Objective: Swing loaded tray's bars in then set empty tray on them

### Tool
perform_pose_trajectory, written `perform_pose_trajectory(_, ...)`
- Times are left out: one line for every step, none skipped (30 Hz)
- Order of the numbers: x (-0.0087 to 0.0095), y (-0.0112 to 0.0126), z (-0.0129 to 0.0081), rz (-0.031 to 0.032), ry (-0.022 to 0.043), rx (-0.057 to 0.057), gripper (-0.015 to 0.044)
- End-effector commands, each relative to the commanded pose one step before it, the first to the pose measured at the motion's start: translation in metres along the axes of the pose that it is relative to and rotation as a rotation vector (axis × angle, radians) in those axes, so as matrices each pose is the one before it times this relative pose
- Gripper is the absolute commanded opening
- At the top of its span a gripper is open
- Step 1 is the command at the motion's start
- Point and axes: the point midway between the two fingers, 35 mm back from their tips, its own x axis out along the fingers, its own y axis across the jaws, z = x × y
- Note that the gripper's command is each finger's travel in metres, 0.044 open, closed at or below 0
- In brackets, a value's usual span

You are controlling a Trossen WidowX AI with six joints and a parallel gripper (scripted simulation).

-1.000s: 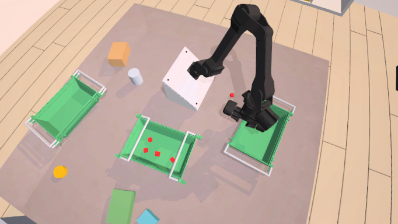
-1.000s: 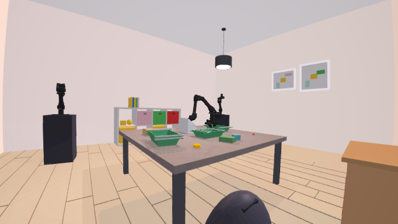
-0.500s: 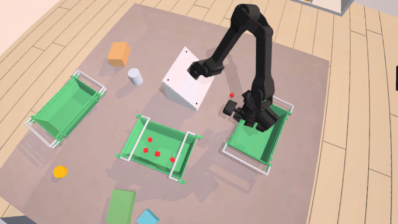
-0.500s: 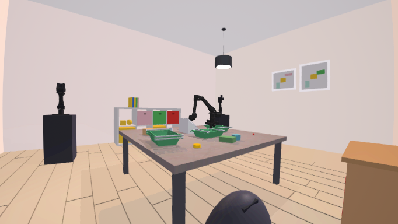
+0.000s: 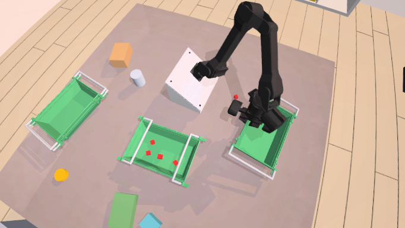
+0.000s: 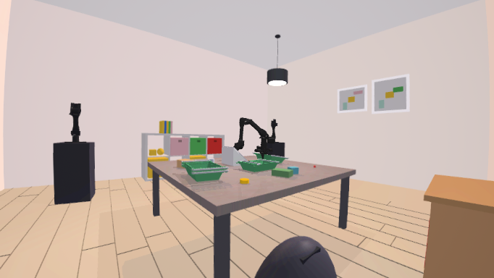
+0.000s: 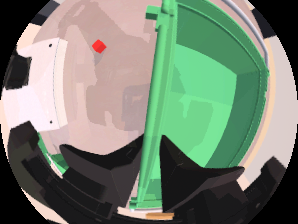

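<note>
The loaded green tray [image 5: 170, 130] [image 6: 258, 165] stands mid-table with several red blocks [image 5: 160, 156] inside. Its two white wire bars, the left bar [image 5: 141, 141] and the right bar [image 5: 185, 157], lie across its top near each end. The empty green tray [image 5: 261, 148] [image 6: 272, 158] [image 7: 158, 63] lies to its right, with its own bars [image 5: 250, 167] swung out. My gripper [image 5: 262, 126] [image 7: 154, 136] is down at this tray's left long side. It is shut on the tray's side wall, which runs between the two fingers in the wrist view.
A second empty green tray [image 5: 66, 108] [image 6: 203, 170] lies at the left. A white wedge box [image 5: 190, 80] stands behind the loaded tray. A loose red block [image 5: 236, 97] [image 7: 99, 46] lies near the gripper. An orange cube [image 5: 120, 54], grey cylinder [image 5: 137, 78], yellow disc [image 5: 61, 174], green block [image 5: 123, 210] and blue cube [image 5: 150, 221] are scattered around.
</note>
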Motion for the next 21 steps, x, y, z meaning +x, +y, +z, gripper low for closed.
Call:
perform_pose_trajectory(-0.01739,0.00179,-0.00155,0.01138,0.00435,0.0042,0.0000)
perform_pose_trajectory(-0.00581,0.00010,0.00013,0.00009,0.00010,0.0000,0.0000)
perform_pose_trajectory(-0.00584,0.00016,0.00030,-0.00004,0.00009,0.0000,0.0000)
perform_pose_trajectory(-0.00586,0.00021,0.00047,-0.00018,0.00009,0.0001,0.0000)
perform_pose_trajectory(-0.00588,0.00026,0.00065,-0.00031,0.00009,0.0001,0.0000)
perform_pose_trajectory(-0.00584,0.00031,0.00082,-0.00045,0.00009,0.0002,0.0000)
perform_pose_trajectory(-0.00458,0.00027,0.00077,-0.00045,0.00008,0.0001,0.0000)
perform_pose_trajectory(-0.00278,0.00018,0.00052,-0.00031,0.00005,0.0001,0.0000)
perform_pose_trajectory(-0.00093,0.00006,0.00018,-0.00011,0.00002,0.0000,0.0000)
perform_pose_trajectory(0.00000,0.00000,0.00000,0.00000,0.00000,0.0000,0.0000)
perform_pose_trajectory(0.00000,0.00000,0.00000,0.00000,0.00000,0.0000,0.0000)
perform_pose_trajectory(0.00000,0.00000,0.00000,0.00000,0.00000,0.0000,0.0000)
perform_pose_trajectory(0.00000,0.00000,0.00000,0.00000,0.00000,0.0000,0.0000)
perform_pose_trajectory(0.00000,0.00000,0.00000,0.00000,0.00000,0.0000,0.0000)
perform_pose_trajectory(-0.00066,-0.00020,-0.00017,0.00026,0.00004,-0.0001,0.0000)
perform_pose_trajectory(-0.00134,-0.00040,-0.00034,0.00052,0.00007,-0.0002,0.0000)
perform_pose_trajectory(-0.00204,-0.00060,-0.00050,0.00077,0.00010,-0.0003,0.0000)
perform_pose_trajectory(-0.00262,-0.00076,-0.00062,0.00095,0.00012,-0.0003,0.0000)
perform_pose_trajectory(-0.00322,-0.00091,-0.00073,0.00110,0.00012,-0.0004,0.0000)
perform_pose_trajectory(-0.00379,-0.00104,-0.00080,0.00119,0.00012,-0.0004,0.0000)
perform_pose_trajectory(-0.00411,-0.00110,-0.00081,0.00118,0.00010,-0.0004,0.0000)
